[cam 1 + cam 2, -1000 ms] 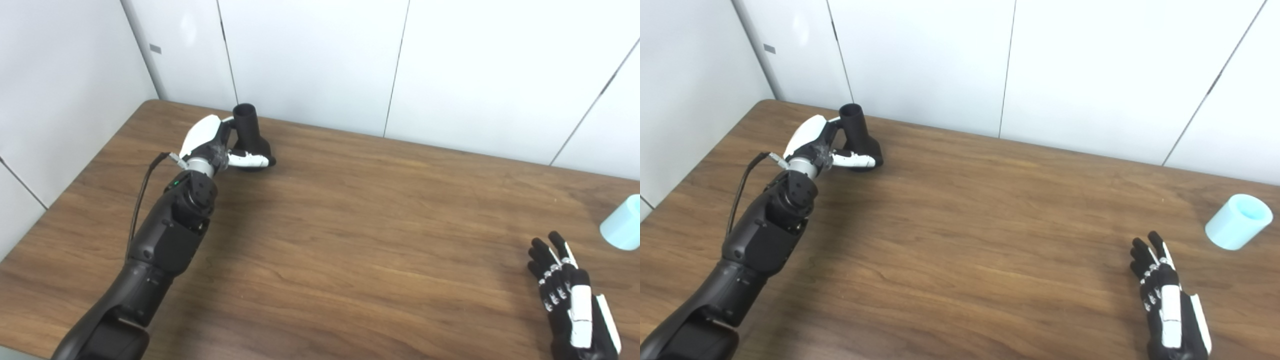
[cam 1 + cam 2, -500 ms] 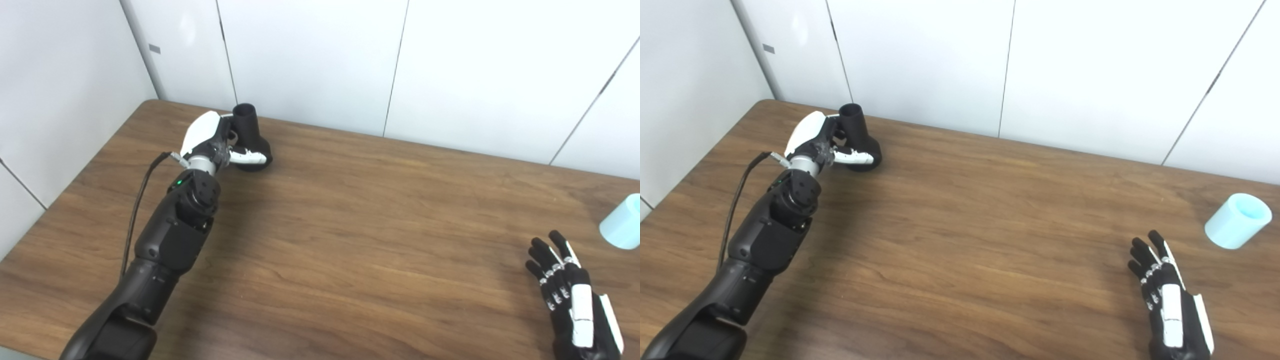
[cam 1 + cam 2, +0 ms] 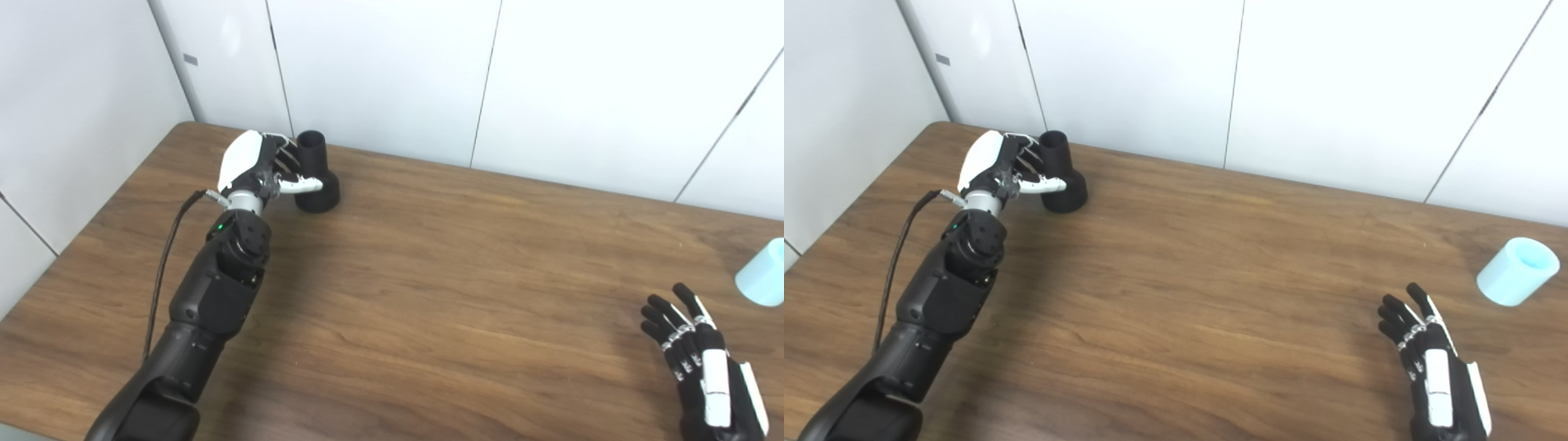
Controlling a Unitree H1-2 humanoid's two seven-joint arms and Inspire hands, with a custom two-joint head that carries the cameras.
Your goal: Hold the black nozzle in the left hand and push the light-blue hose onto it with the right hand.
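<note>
The left hand [image 3: 995, 165] curls its fingers [image 3: 1044, 182] around the black nozzle [image 3: 1061, 174], which stands on the worktop [image 3: 1182, 275]. The right hand [image 3: 1436, 373] has its fingers spread.

The black nozzle [image 3: 316, 173] now stands a little further from the left wall, and it is upright, while one second ago it leaned. The left hand [image 3: 257, 166] sits higher beside the nozzle's neck, its thumb [image 3: 301, 182] crossing the front just above the wide base, and its fingers [image 3: 283, 154] are closer to the neck. The right hand [image 3: 1436, 380] curls its fingers slightly more.
</note>
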